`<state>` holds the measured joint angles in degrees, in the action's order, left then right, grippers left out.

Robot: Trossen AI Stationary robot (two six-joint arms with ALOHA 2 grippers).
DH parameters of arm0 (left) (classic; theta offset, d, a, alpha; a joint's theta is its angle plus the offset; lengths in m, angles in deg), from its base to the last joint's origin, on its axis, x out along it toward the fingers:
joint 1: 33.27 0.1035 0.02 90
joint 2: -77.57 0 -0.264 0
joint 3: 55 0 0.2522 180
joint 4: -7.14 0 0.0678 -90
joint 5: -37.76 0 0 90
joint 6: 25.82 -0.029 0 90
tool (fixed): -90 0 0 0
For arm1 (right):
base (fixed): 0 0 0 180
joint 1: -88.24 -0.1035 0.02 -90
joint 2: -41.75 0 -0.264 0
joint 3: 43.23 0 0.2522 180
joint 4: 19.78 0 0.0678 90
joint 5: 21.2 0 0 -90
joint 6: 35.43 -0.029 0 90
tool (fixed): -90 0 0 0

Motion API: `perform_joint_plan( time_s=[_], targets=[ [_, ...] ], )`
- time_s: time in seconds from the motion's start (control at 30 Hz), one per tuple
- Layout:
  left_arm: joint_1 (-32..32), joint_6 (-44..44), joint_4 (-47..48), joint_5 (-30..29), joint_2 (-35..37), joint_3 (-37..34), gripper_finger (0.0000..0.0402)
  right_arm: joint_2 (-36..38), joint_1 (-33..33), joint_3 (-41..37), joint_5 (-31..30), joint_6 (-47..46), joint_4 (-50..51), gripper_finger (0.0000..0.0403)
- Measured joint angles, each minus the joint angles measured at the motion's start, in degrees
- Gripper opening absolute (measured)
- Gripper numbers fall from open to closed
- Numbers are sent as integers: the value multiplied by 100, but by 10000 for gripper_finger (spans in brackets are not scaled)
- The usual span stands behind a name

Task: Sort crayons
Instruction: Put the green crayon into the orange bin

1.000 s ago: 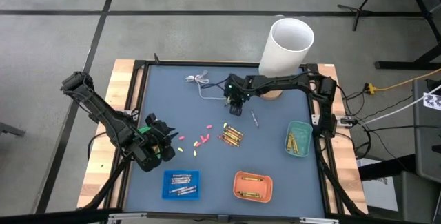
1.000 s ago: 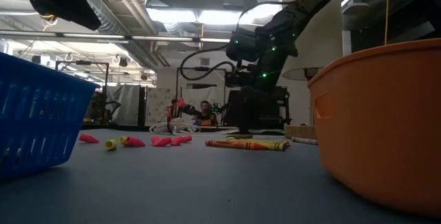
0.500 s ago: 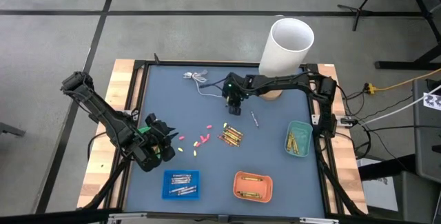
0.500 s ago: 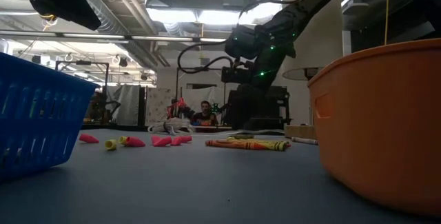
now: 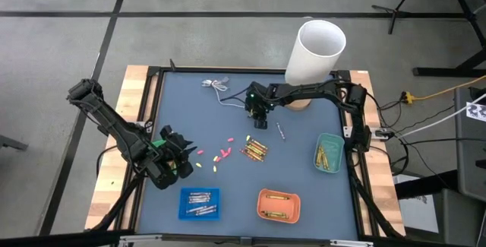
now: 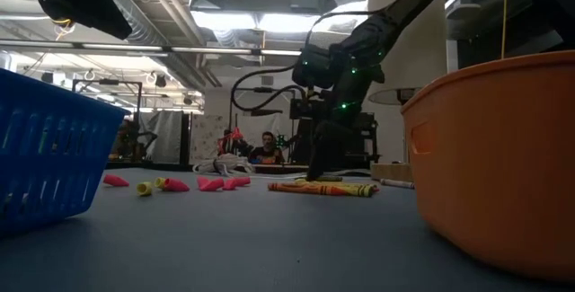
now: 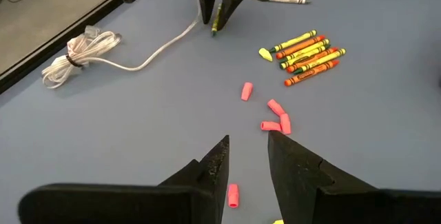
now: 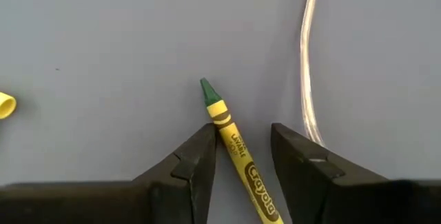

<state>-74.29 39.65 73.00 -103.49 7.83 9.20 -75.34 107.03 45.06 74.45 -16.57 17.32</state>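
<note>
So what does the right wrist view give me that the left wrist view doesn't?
Only the right wrist view shows the green-tipped crayon close up between the right hand fingers. Only the left wrist view shows the crayon bundle, pink pieces, coiled cable end and left hand. Both show the white cable beside the right hand.

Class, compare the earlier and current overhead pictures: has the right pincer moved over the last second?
Yes. The right pincer has shifted slightly toward the white cable, away from the white cylinder, then dropped to the mat, straddling a green-tipped crayon.
</note>
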Motion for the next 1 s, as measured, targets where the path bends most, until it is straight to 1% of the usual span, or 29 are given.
perform_joint_plan(
  time_s=[0.1, 0.17, 0.37, 0.5, 0.57, 0.73, 0.9, 1.0],
  targets=[
    [0, -2, -22, 24, 0, 0, 86, -9, 0, -2, 12, 2, 19, 138],
    [0, -2, -28, 33, 0, 0, 86, -12, 0, -5, 26, -24, 15, 125],
    [0, 0, -33, 35, 0, 0, 86, -22, -10, -13, 45, -37, 51, 57],
    [0, 0, -35, 35, 0, 0, 86, -29, -7, -18, 222, -45, 63, 13],
    [0, 4, -35, 35, 0, 0, 86, -31, -10, -20, 298, -51, 67, 10],
    [0, 9, -40, 35, 0, 0, 86, 63, -102, -30, 290, -87, 53, 26],
    [2, -1, -64, 33, 0, 0, 86, 308, -295, -68, 420, -397, 222, 8],
    [2, 0, -92, -8, 0, 0, 86, 555, -459, -60, 542, -657, 237, 8]
  ],
)
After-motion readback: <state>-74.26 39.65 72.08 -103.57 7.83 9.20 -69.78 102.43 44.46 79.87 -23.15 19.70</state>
